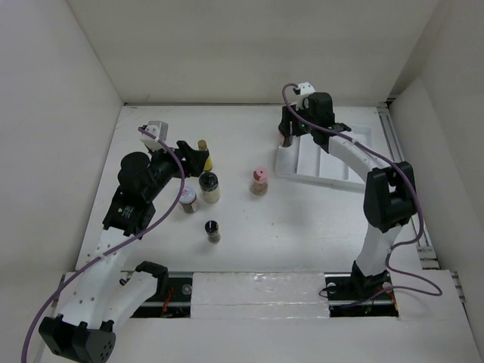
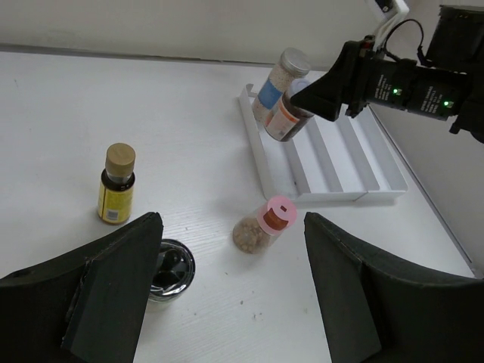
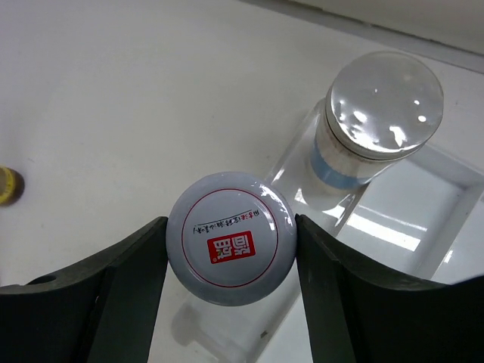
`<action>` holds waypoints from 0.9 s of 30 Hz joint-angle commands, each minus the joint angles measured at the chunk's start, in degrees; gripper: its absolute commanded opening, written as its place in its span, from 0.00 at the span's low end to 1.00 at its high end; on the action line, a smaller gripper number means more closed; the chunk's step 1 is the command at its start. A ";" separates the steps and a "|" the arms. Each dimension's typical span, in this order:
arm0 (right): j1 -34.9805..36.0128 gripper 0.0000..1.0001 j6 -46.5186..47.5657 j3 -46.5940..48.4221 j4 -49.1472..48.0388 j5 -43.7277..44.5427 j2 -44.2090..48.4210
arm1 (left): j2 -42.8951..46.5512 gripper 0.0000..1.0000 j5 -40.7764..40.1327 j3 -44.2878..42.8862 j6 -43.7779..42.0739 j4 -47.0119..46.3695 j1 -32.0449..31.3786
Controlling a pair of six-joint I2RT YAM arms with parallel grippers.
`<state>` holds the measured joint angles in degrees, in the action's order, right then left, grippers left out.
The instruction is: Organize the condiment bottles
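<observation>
Left arm [image 1: 91,291] white below, black higher up. Right arm [image 1: 386,200] same. Purple cable [image 1: 181,181] along each. White box [image 1: 156,131] on wrist. Fingers [image 2: 113,291] fat, black. Green lights [image 2: 394,91] on right one.

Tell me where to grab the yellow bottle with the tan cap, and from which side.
Take the yellow bottle by its dark shoulder just under the cap, coming down from above with the open left gripper. It stands upright and slim, and a jar stands close on its near side, so a sideways approach looks crowded.
</observation>
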<state>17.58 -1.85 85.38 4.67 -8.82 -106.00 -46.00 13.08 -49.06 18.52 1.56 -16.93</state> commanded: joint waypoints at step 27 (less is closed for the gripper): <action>-1.16 0.88 -0.17 0.14 -6.95 4.68 -0.19 | 0.29 0.71 0.37 0.19 0.02 -1.83 -0.21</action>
<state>15.75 -1.76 85.65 2.09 -5.15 -112.31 -46.00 13.08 -49.06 18.52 1.58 -16.93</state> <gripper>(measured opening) 0.875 0.715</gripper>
